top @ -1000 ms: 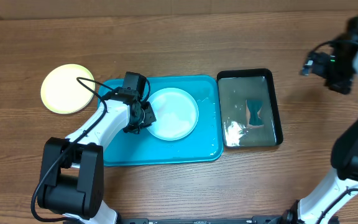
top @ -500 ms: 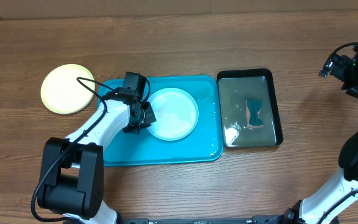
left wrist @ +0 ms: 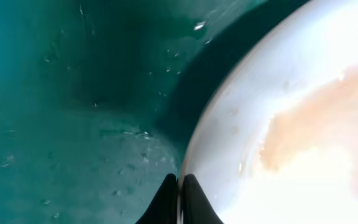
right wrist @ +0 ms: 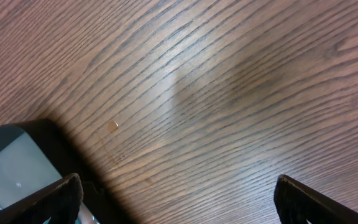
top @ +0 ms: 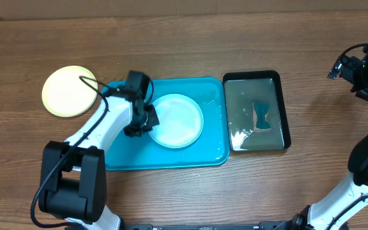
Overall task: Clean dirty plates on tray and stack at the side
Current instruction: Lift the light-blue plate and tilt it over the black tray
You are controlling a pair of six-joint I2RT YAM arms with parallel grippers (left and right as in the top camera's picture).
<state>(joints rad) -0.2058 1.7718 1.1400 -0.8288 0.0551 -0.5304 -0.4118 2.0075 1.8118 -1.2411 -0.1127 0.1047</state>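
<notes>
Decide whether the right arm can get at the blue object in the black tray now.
Probably yes: the right gripper is open, empty, and nothing lies between it and the blue object.

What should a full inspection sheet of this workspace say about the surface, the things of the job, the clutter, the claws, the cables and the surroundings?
Surface: wooden table, brown grain.
Job's things: white plate with an orange smear lies on the wet turquoise tray; yellow-green plate sits on the table, left of the tray; no third plate seen.
Clutter: black tray holding water and a blue item; small crumb on the wood.
Grippers: left claw shut on the white plate's rim; right claw open above bare wood, far right.
Cables: black cable from the left arm crosses the yellow-green plate's edge.
Surroundings: nothing seen.
</notes>
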